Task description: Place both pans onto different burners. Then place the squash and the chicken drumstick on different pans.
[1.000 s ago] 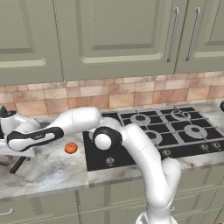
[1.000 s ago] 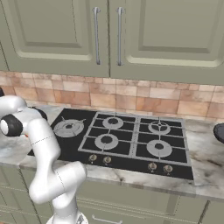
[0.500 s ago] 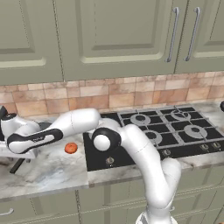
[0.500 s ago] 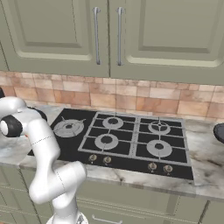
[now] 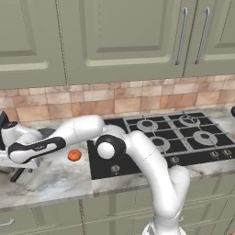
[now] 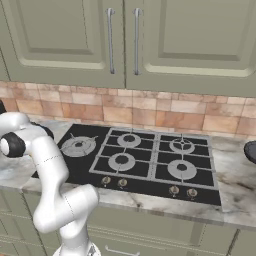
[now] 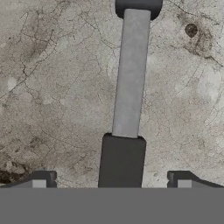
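In the hand view a pan handle (image 7: 130,74) runs up the middle, grey shaft above a black grip. My gripper (image 7: 111,180) is open, a fingertip (image 7: 43,179) on each side of that grip, not touching it. From the left base view the gripper (image 5: 22,165) hangs low over the left counter, with the handle end (image 5: 18,175) poking out under it. The orange-red squash (image 5: 74,155) lies on the counter just right of the hand. A second dark pan (image 6: 250,151) sits on the right counter. The burners (image 6: 78,146) carry nothing. The chicken drumstick is out of view.
The black cooktop (image 5: 137,156) with grey grates lies right of the squash, knobs along its front edge. A tiled backsplash and green cabinets stand behind. My white arm (image 5: 78,131) stretches across the cooktop's left corner. The marble counter (image 7: 52,87) lies under the handle.
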### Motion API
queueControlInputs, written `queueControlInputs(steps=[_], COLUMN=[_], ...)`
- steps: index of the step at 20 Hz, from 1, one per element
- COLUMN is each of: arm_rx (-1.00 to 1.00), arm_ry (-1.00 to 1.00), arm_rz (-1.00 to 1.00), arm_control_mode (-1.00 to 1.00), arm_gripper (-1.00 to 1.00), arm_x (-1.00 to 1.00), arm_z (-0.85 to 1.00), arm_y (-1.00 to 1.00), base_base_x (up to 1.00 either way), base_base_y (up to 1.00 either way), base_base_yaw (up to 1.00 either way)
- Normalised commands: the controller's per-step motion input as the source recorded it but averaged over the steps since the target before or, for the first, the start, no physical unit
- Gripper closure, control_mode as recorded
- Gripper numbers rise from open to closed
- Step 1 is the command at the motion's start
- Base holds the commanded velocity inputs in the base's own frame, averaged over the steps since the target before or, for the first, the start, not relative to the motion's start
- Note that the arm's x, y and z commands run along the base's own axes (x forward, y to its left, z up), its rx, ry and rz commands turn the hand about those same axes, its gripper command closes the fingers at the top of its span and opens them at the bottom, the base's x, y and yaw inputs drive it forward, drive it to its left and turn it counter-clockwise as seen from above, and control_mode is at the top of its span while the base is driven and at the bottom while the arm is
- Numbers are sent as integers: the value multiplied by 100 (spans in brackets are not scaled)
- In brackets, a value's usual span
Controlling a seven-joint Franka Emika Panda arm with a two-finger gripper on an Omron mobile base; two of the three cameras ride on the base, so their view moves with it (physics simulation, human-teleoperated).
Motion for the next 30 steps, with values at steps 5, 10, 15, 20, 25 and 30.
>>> queueControlInputs(steps=[5,10,15,20,25,30], arm_rx=[0,0,0,0,0,0], arm_ry=[0,0,0,0,-6,-8], arm_rz=[0,0,0,0,1,0], arm_control_mode=[-100,-100,-100,-100,-100,-100], arm_gripper=[-100,100,100,100,100,100], arm_x=[0,0,0,0,0,-4], arm_z=[-11,-1,0,0,23,57], arm_y=[0,3,0,0,-7,-10], base_base_x=[0,0,0,0,0,0], base_base_y=[0,0,0,0,0,0], base_base_yaw=[0,0,0,0,0,0])
